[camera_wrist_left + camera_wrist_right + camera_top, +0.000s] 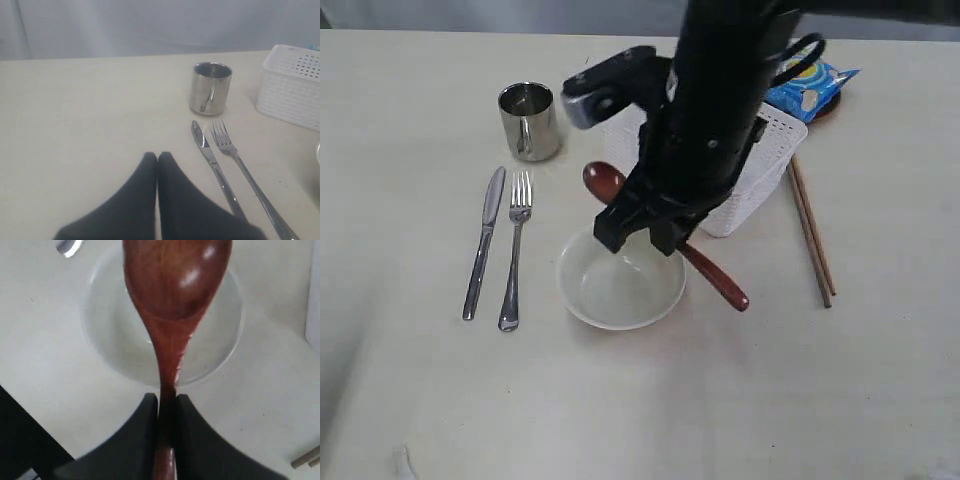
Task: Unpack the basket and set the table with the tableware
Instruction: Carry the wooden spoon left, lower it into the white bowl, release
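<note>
Spoon: we see the reddish-brown wooden spoon (606, 183) held tilted over the bowl (616, 296). Its head is toward the mug side and its handle end juts past the bowl's right rim in the exterior view.
Right fingers: the right fingers (142, 432) pinch the spoon's handle, one on each side.
Bowl: pale, and it rests on the surface (420, 400) just in front of the basket (762, 172).
Basket: white lattice, partly hidden by the right arm.
Knife and fork: the knife (483, 243) and fork (514, 250) lie side by side left of the bowl, with the knife outermost.
Mug: the steel mug (528, 120) stands upright beyond the fork's tines.
Chopsticks: the chopsticks (812, 235) lie together right of the basket.
Snack bag: we find the blue snack bag (810, 85) behind the basket's far right corner.
Left fingers: the left fingers (142, 187) are pressed together well above the table.
</note>
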Action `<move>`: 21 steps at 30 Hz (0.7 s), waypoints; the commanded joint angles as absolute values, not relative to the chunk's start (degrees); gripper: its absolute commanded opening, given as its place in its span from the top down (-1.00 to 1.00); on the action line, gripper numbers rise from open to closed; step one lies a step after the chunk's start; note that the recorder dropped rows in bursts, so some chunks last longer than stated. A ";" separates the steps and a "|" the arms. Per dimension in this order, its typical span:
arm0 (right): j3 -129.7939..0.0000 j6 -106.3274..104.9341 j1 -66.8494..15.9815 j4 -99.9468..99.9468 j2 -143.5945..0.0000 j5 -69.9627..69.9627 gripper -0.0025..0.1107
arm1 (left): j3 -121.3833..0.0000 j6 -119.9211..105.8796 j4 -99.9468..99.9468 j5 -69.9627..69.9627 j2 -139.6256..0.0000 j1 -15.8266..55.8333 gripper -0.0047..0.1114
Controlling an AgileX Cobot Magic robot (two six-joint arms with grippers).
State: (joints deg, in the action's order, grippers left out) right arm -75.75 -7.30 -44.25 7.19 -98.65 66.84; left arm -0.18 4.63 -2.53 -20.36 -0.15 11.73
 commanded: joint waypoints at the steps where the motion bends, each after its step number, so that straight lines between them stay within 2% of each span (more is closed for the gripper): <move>1: -80.57 -5.54 -46.74 3.11 -106.63 69.96 0.96 | 0.00 4.87 -3.01 -19.75 0.00 12.01 0.92; 13: -81.24 -3.83 -46.87 3.51 -110.85 69.96 0.93 | 0.00 4.87 -3.01 -19.75 0.00 12.01 0.92; 15: -81.24 -3.83 -46.87 3.51 -110.85 69.96 0.79 | 0.00 4.87 -3.01 -19.75 0.00 12.01 0.92; 19: -81.24 -3.83 -46.87 3.51 -110.85 69.96 0.34 | 0.00 4.87 -3.01 -19.75 0.00 12.01 0.92; 21: -81.24 -3.83 -46.87 3.51 -110.85 69.96 0.22 | 0.00 4.87 -3.01 -19.75 0.00 12.01 0.92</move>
State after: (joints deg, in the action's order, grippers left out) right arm -80.76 -4.26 -46.93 3.81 -110.93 69.52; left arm -0.18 4.63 -2.53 -20.36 -0.15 11.73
